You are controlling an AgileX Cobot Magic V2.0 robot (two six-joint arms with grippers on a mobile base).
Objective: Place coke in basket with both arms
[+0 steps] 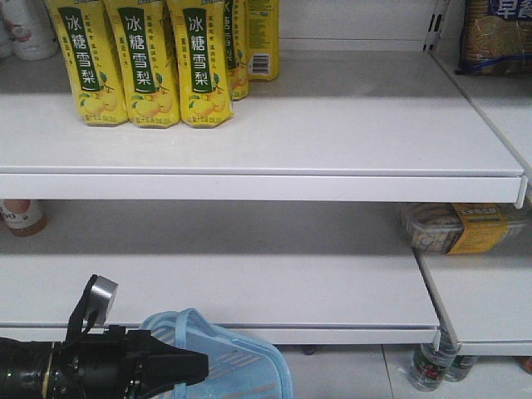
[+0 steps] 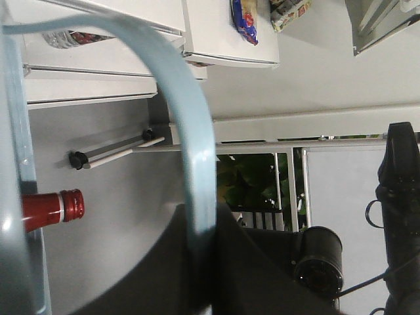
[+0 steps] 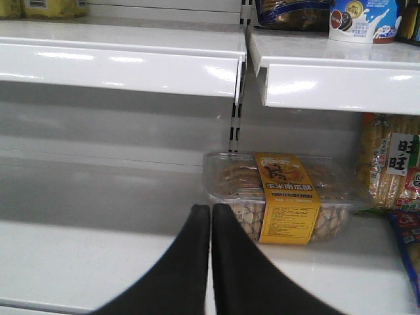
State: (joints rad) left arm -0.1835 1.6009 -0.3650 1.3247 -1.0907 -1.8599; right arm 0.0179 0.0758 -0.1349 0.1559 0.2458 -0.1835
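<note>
The coke is out of view. The light blue basket hangs at the bottom of the front view, below the lowest shelf. My left gripper reaches in from the left and is shut on it. In the left wrist view the black jaws clamp the basket's thin blue handle, which arcs upward. A red-capped bottle neck pokes out past the basket's rim; whether it lies inside is unclear. My right gripper is shut on nothing, its tips over a white shelf.
Yellow pear-drink bottles stand on the upper shelf. A clear biscuit box with a yellow label sits just beyond the right gripper. Snack packs lie to its right. Water bottles stand on the floor under the shelf.
</note>
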